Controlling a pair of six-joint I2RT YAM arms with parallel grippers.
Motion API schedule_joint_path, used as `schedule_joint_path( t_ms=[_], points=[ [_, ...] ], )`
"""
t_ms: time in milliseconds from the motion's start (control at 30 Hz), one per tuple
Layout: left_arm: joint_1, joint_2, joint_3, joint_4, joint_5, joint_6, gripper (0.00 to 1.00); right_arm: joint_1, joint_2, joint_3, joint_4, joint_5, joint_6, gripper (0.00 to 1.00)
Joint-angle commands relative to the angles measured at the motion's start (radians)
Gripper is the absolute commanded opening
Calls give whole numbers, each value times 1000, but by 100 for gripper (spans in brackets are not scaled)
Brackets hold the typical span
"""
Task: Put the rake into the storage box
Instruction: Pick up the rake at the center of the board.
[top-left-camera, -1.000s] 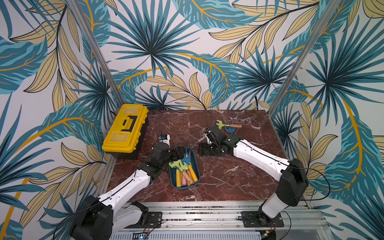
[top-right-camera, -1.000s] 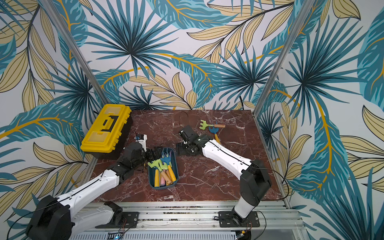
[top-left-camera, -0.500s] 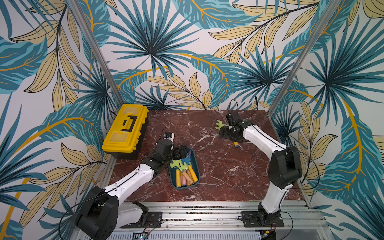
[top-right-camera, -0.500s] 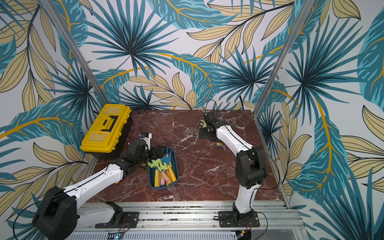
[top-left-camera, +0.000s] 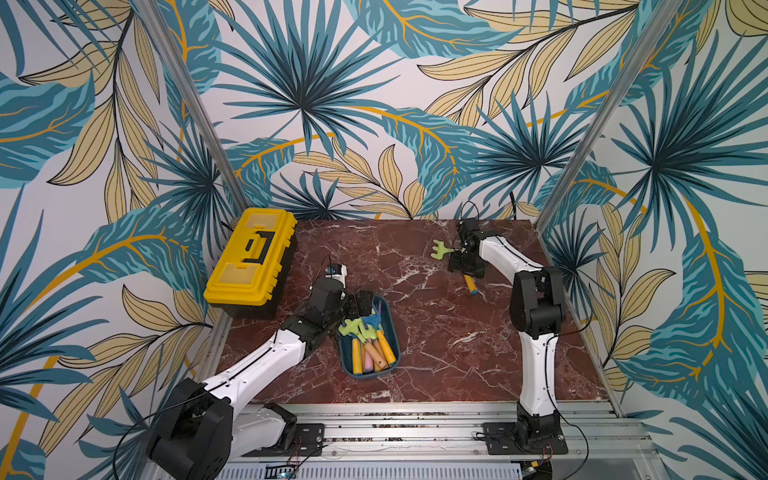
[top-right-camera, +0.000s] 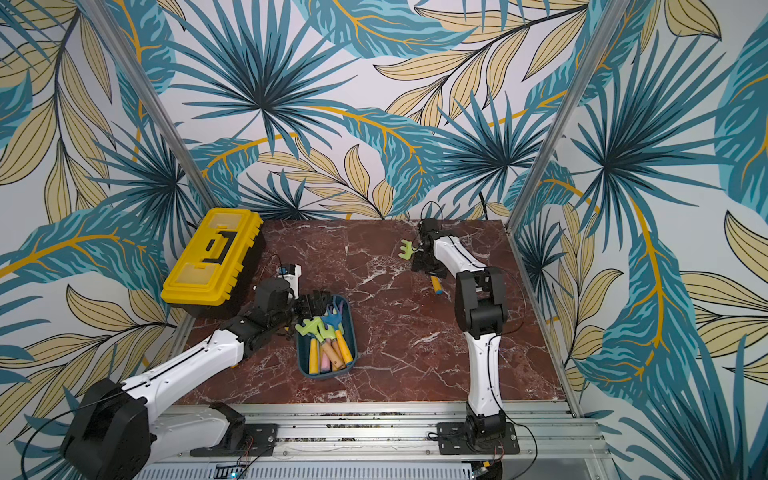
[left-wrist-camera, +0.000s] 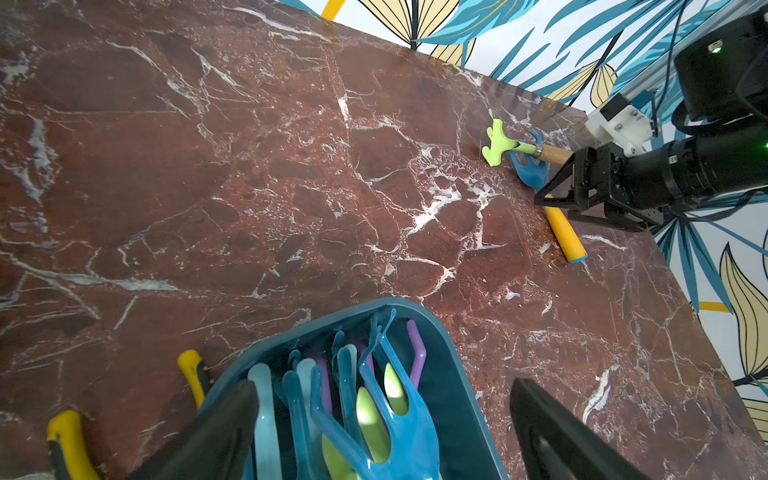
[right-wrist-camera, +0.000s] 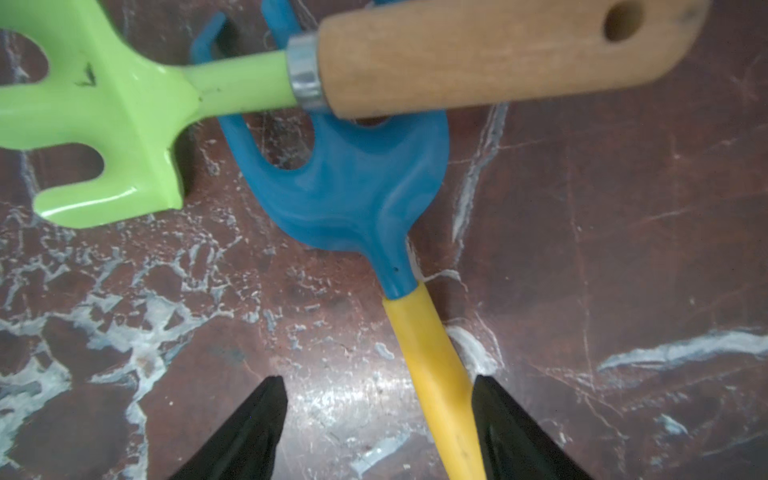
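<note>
Two rakes lie crossed at the table's back right. One has a blue head (right-wrist-camera: 353, 187) and a yellow handle (top-left-camera: 471, 286) (top-right-camera: 436, 286). A green rake (top-left-camera: 440, 248) (top-right-camera: 408, 249) (right-wrist-camera: 104, 116) rests with its wooden handle over the blue prongs. My right gripper (right-wrist-camera: 376, 380) (top-left-camera: 467, 272) is open and low over the table, straddling the yellow handle, which lies against one finger. The teal storage box (top-left-camera: 397, 332) (top-right-camera: 355, 332) (left-wrist-camera: 457, 361) holds several tools. My left gripper (left-wrist-camera: 382, 386) (top-left-camera: 359, 303) hangs open over the box's far end, holding nothing.
A yellow toolbox (top-left-camera: 249, 257) (top-right-camera: 212, 259) stands at the table's back left. Yellow-handled pliers (left-wrist-camera: 191, 365) lie beside the storage box near my left gripper. Patterned walls close in the table on three sides.
My right arm swung from the table's middle to the back right and came down over the crossed rakes, its jaws now narrower around the yellow handle. The left gripper shifted slightly over the box end.
</note>
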Motion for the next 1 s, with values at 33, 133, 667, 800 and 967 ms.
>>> schedule_joint_path(
  t_ms=[33,133,667,800,967],
  points=[
    [-4,-29,25,-15,-12,15,100,-2,56,60,-112,32,-45,66],
    [-5,-41,22,-15,-15,15,100,-1,107,125,-168,29,-69,59],
    [-4,-102,9,-21,-28,14,100,27,-35,-77,-149,-3,-72,24],
    [-4,-110,3,-17,-35,11,100,45,-134,-174,-110,-20,-64,19],
    [-5,-122,-9,-12,-49,10,100,67,-265,-334,-42,-71,-40,19]
  ],
)
